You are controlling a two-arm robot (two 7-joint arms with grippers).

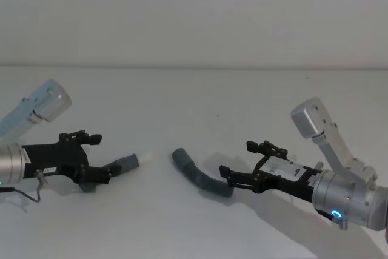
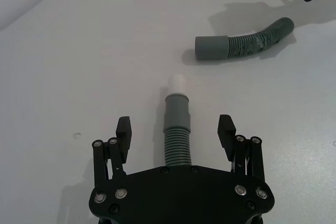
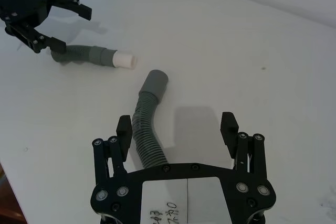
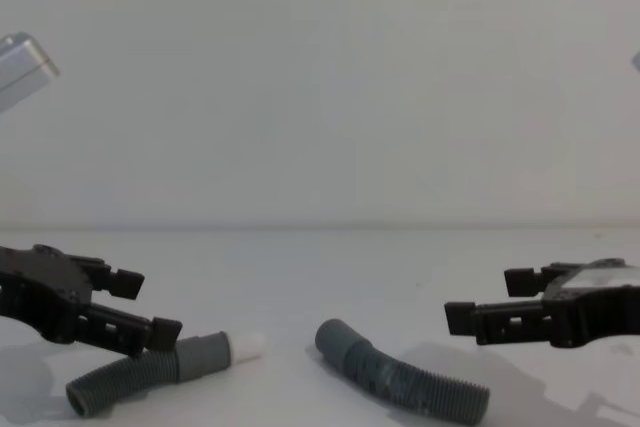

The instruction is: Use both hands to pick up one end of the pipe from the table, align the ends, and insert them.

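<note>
2 hoses: white-tipped light grey corrugated hose (image 1: pixel 126 162) and darker grey corrugated hose (image 1: pixel 198 173), apart on white table (image 1: pixel 182 101).
Left black gripper (image 1: pixel 103 157): jaws apart astride lighter hose.
Right black gripper (image 1: pixel 236 159): jaws apart astride darker hose.

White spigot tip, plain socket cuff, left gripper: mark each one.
white spigot tip (image 2: pixel 179 83), left wrist view, middle of the white end.
socket cuff (image 2: pixel 212 49), left wrist view, middle of the smooth grey sleeve.
left gripper (image 2: pixel 175 125), left wrist view, midway between its open fingertips.
</note>
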